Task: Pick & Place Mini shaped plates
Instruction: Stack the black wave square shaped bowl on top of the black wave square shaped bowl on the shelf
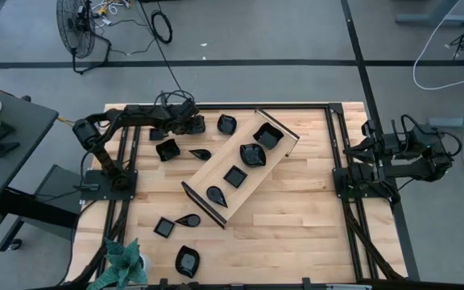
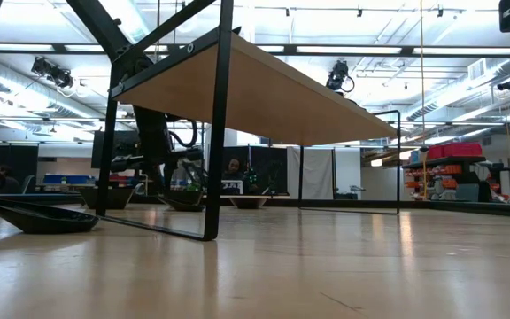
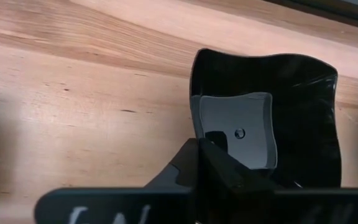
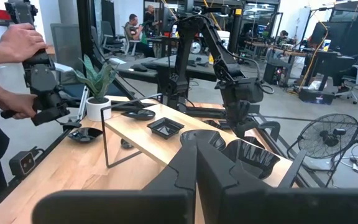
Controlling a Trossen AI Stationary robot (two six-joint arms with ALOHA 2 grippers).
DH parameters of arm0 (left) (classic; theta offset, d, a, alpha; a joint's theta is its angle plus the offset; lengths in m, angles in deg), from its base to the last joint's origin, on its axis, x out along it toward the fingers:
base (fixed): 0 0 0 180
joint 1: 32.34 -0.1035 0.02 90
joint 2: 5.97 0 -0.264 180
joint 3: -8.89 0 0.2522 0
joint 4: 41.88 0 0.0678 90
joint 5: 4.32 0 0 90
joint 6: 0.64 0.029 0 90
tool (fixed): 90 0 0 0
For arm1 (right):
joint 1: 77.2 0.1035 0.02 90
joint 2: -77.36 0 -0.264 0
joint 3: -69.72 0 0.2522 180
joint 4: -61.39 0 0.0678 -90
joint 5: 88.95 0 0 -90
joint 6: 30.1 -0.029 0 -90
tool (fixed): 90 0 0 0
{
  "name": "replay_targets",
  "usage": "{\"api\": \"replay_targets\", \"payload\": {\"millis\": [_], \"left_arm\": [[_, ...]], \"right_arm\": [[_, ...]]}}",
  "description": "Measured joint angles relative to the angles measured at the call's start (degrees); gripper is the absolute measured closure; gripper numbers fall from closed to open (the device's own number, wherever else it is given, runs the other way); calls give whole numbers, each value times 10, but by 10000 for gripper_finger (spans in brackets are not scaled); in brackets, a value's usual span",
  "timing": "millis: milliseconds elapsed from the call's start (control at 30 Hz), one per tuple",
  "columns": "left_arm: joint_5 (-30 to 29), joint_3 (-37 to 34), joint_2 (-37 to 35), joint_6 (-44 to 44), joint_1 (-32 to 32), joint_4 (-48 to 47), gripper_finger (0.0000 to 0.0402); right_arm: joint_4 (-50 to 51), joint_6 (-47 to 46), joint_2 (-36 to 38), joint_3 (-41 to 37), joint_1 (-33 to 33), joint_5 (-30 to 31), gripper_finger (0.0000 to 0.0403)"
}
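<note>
A long light-wood tray (image 1: 216, 171) lies diagonally mid-table, a potted plant (image 1: 122, 263) sits at the near-left corner, and a floor fan (image 1: 77, 28) stands beyond the table.

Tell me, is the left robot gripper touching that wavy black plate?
Touching. The left wrist view shows the left gripper shut on the rim of the wavy black plate, with no gap.

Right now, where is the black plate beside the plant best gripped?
Pinch the raised rim of the plate from straight above, on its side away from the plant: it lies flat, so only the rim offers a hold.
</note>
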Motion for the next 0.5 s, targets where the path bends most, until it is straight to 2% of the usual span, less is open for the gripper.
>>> {"api": "replay_targets", "payload": {"millis": [500], "left_arm": [[-14,9,0,0,21,-9,394]], "right_arm": [[0,0,0,0,0,0,392]]}}
